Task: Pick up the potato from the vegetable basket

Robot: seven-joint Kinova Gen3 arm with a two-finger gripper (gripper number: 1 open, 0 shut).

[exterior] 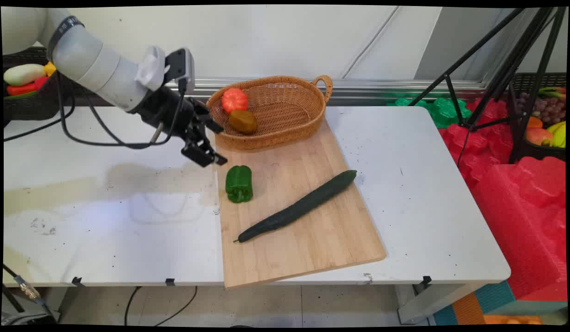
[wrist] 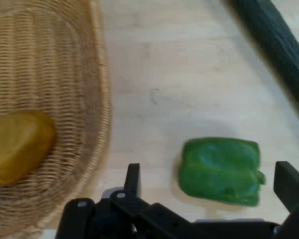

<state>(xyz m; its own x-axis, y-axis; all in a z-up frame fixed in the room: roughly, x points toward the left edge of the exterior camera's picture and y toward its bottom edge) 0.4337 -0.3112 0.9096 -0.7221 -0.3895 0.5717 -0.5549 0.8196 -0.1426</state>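
My gripper [exterior: 210, 148] hangs open above the left edge of the wooden cutting board [exterior: 308, 230], just left of and above a green bell pepper [exterior: 239, 183]. In the hand view the green pepper [wrist: 221, 171] lies on the board between and ahead of my two fingers [wrist: 132, 179], which stand wide apart with nothing held. A long dark cucumber [exterior: 298, 206] lies slantwise on the board; its end shows as the cucumber [wrist: 279, 45] at the hand view's upper right. A wicker basket [exterior: 303, 99] at the board's far end holds an orange-red tomato [exterior: 234, 100] and a brown potato [exterior: 242, 121].
A black crate with vegetables [exterior: 24, 80] stands at the far left behind the arm. Black cables [exterior: 96, 133] hang from the arm over the table. A black tripod [exterior: 497, 69], red foam blocks [exterior: 520, 198] and a fruit basket [exterior: 545, 120] stand to the table's right.
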